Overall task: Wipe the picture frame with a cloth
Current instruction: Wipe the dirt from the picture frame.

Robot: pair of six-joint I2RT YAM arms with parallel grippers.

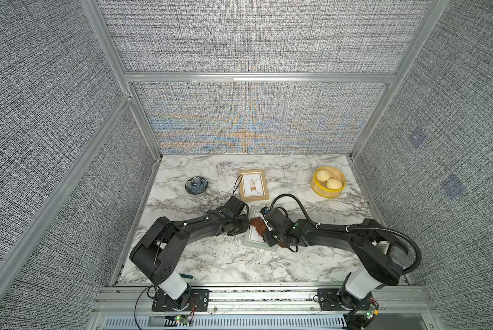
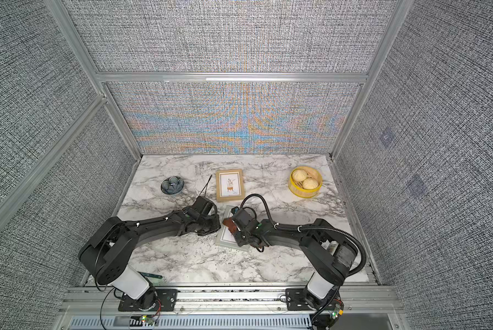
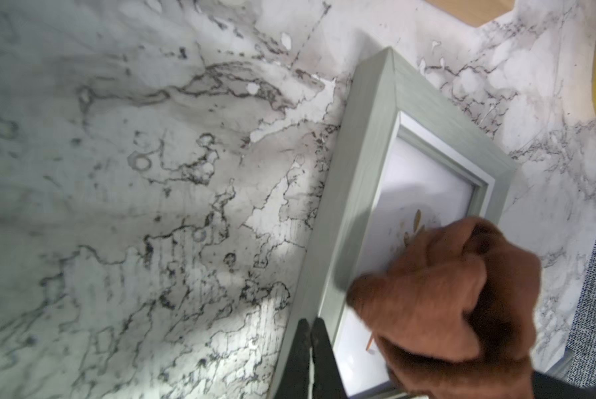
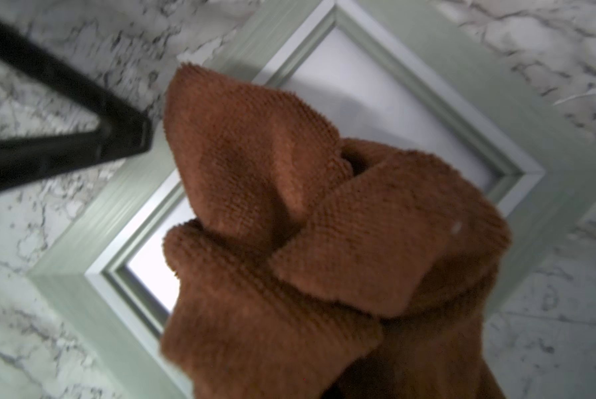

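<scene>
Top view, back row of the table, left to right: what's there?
blue flower-shaped dish → wooden picture frame → yellow steamer basket with two buns

Reaching inward, left arm [image 1: 188, 228] and right arm [image 1: 333, 237]; left fingers [image 3: 301, 359] pinched together, right fingers clamped, buried in cloth [image 4: 324, 241].

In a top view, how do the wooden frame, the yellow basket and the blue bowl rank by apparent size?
Largest: the wooden frame and the yellow basket, alike, so not ranked.
Smallest: the blue bowl.
</scene>
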